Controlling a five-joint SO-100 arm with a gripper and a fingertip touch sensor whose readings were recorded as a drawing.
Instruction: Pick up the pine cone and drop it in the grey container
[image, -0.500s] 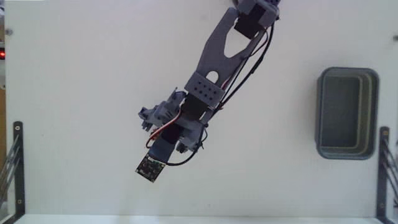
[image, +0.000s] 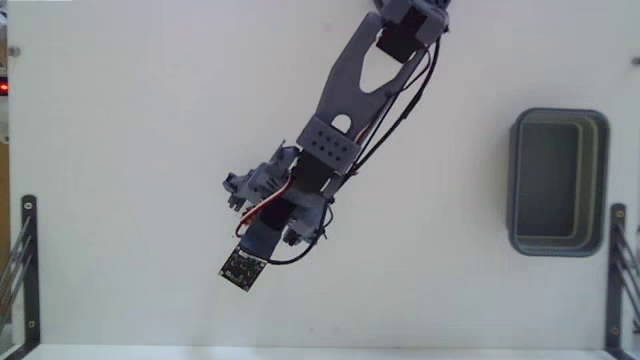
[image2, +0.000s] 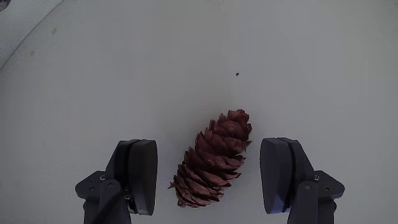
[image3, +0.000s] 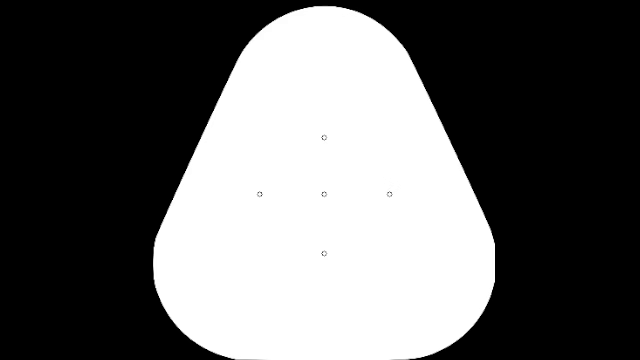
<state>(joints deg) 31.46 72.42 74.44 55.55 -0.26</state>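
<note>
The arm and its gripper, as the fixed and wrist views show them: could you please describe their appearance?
The arm is built of grey-blue plastic links with dark motor blocks at the joints. One flat block carries a grid of small holes. Black cables loop along one side, and red and white wires show near the wrist. A small dark camera board sits at the tip. The gripper has two dark grey-blue, rounded flat fingers.

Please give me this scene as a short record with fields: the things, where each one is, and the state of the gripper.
pine cone: lies on the white table, between the two fingers, touched by neither in the wrist view
gripper: open, one finger on each side of the cone
grey container: at the right edge of the fixed view, far from the arm, nothing seen inside
arm: reaches from the top toward lower left in the fixed view, hiding the cone there
task state: cone not yet gripped
</note>
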